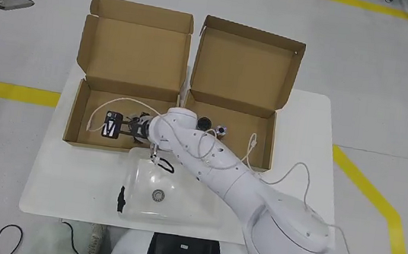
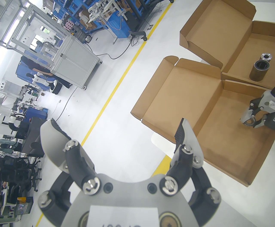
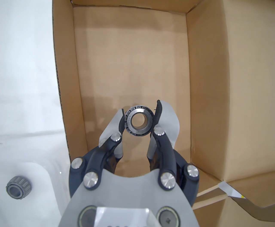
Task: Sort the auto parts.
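My right gripper (image 3: 139, 120) is shut on a steel roller bearing (image 3: 139, 121) just above the floor of the left cardboard box (image 3: 133, 64). In the top view this gripper (image 1: 133, 128) is inside the left box (image 1: 84, 105), its arm stretched across the table. From the left wrist view it (image 2: 251, 123) hangs low over that box's floor (image 2: 214, 120). A second, grey bearing (image 3: 19, 187) lies in a clear plastic tray (image 1: 142, 196) at the table's front. My left gripper (image 2: 117, 126) is open and empty, out over the room's floor beside the table (image 1: 12, 2).
The right box (image 1: 259, 145) holds a dark sleeve (image 2: 258, 71) and a small metal bushing (image 2: 266, 57). Both boxes' lids stand open at the back. A white cable (image 1: 96, 118) trails into the left box. The tray's bearing (image 1: 158, 195) sits near a black piece (image 1: 121, 198).
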Robot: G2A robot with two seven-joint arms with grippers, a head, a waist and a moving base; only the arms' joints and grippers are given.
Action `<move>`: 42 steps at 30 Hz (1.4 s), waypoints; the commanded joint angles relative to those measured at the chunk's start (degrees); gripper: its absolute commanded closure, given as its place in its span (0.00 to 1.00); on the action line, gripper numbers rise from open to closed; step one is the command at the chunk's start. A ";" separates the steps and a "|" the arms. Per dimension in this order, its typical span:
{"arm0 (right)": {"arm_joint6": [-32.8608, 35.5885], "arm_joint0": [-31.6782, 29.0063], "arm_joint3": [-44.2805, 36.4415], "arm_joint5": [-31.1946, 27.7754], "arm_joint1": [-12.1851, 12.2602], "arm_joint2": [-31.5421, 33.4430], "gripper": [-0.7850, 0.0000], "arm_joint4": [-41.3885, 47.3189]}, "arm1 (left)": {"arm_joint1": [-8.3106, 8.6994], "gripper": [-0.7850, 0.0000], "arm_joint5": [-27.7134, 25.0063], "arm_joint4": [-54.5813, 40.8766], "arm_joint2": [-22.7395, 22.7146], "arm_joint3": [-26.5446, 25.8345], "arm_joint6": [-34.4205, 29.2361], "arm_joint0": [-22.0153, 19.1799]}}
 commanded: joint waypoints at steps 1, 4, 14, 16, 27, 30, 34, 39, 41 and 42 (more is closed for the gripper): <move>-1.02 0.10 1.56 -0.37 -0.63 -0.03 0.92 0.09 | 0.00 0.00 0.00 0.00 0.00 0.00 0.00 0.00; -2.50 0.33 3.88 -0.68 -1.52 0.05 0.87 0.18 | 0.00 0.00 0.00 0.00 0.00 0.00 0.00 0.00; -6.26 1.31 7.89 -0.93 -2.60 0.60 0.64 0.39 | 0.00 0.00 0.00 0.00 0.00 0.00 0.00 0.00; -7.27 1.32 8.11 -0.86 -2.57 0.87 0.63 0.78 | 0.00 0.00 0.00 0.00 0.00 0.00 0.00 0.00; -15.00 1.32 5.03 -2.72 -1.45 2.06 0.60 -0.88 | 0.00 0.00 0.00 0.00 0.00 0.00 0.00 0.00; -17.06 0.70 2.74 -2.79 -0.34 2.81 0.58 -1.86 | 0.00 0.00 0.00 0.00 0.00 0.00 0.00 0.00; -17.14 -0.88 -2.09 -2.10 1.84 4.20 0.57 -3.65 | 0.00 0.00 0.00 0.00 0.00 0.00 0.00 0.00; -13.70 -4.89 -12.07 -0.85 6.04 7.62 0.55 -6.29 | 0.00 0.00 0.00 0.00 0.00 0.00 0.00 0.00; -11.54 -7.62 -17.71 -0.35 8.25 9.85 0.55 -7.62 | 0.00 0.00 0.00 0.00 0.00 0.00 0.00 0.00; -10.25 -9.22 -20.80 -0.35 9.46 11.19 0.55 -8.42 | 0.00 0.00 0.00 0.00 0.00 0.00 0.00 0.00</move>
